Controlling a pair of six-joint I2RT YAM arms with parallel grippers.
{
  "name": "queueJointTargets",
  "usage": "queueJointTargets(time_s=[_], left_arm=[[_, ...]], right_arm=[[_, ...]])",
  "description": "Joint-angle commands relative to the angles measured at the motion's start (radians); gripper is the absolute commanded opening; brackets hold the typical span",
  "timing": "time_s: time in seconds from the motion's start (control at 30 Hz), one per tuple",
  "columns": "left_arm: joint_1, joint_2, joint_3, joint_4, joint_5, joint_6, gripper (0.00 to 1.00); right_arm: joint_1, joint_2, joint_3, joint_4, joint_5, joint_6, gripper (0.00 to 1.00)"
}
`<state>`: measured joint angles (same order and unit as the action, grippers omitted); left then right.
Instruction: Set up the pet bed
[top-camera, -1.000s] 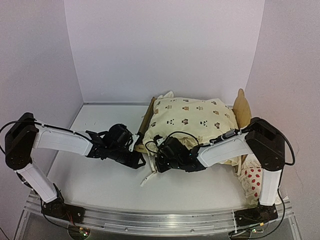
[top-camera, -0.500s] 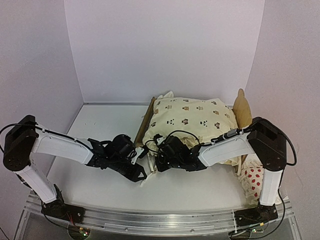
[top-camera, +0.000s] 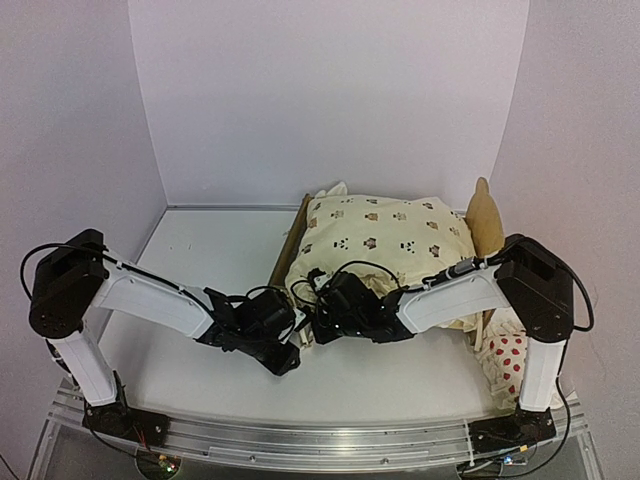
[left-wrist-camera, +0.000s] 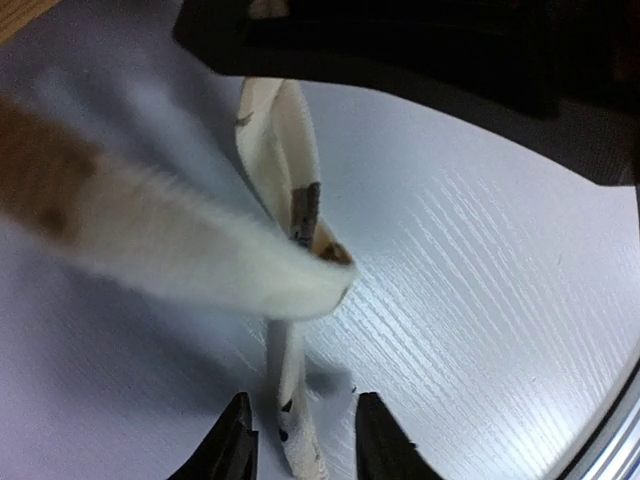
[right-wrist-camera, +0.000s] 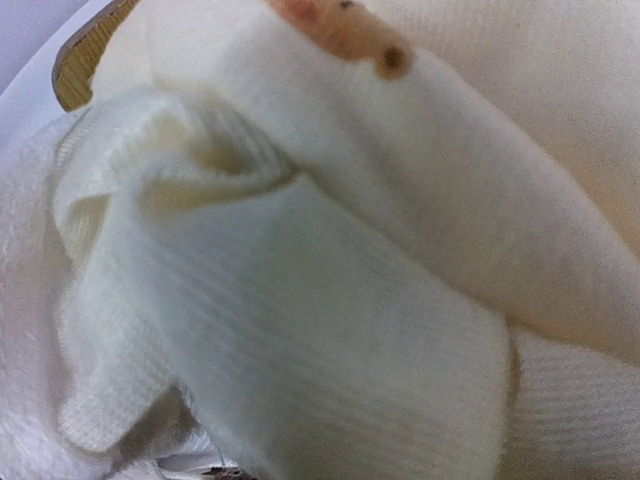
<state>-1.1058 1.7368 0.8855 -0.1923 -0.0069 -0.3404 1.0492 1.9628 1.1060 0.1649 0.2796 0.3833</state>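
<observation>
White tabletop (left-wrist-camera: 480, 300) is showing beneath my left claw (left-wrist-camera: 302, 402), spread astride the cushion tie (left-wrist-camera: 275, 130) to pinch it; my right claw (top-camera: 316, 320), pressed together, is steadying the cushion (top-camera: 380, 235) on the pet bed (top-camera: 293, 240) beyond

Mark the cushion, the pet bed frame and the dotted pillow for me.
cushion (top-camera: 385, 235): top external view, middle of its printed top.
pet bed (top-camera: 487, 218): top external view, curvy wooden end board on the right.
dotted pillow (top-camera: 508, 355): top external view, its red-dotted face.
</observation>
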Motion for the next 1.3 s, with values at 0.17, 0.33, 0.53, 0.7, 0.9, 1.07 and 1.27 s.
queueJointTargets(time_s=[0.17,0.33,0.53,0.7,0.9,1.07,1.27], left_arm=[[-0.078,0.089,0.116,-0.113,-0.206,-0.011,0.0],[-0.08,0.019,0.072,-0.122,-0.26,-0.077,0.0],[-0.014,-0.047,0.024,-0.119,-0.259,-0.095,0.0],[0.054,-0.058,0.009,-0.106,-0.244,-0.077,0.0],[0.154,-0.078,-0.001,-0.059,-0.202,-0.036,0.0],[0.2,-0.063,0.037,-0.069,-0.198,-0.005,0.0],[0.314,-0.05,0.049,-0.104,-0.181,0.01,0.0]], right_arm=[[-0.001,-0.073,-0.015,0.006,-0.004,0.033,0.0],[-0.001,-0.129,-0.034,-0.017,0.015,0.054,0.0],[-0.001,-0.21,-0.064,-0.038,-0.013,0.067,0.0],[-0.002,-0.279,-0.065,-0.073,-0.012,0.055,0.0],[-0.017,-0.359,-0.057,-0.142,0.077,0.004,0.0],[-0.061,-0.431,-0.099,-0.165,0.099,0.002,0.0],[-0.089,-0.542,-0.194,-0.193,0.1,-0.01,0.0]])
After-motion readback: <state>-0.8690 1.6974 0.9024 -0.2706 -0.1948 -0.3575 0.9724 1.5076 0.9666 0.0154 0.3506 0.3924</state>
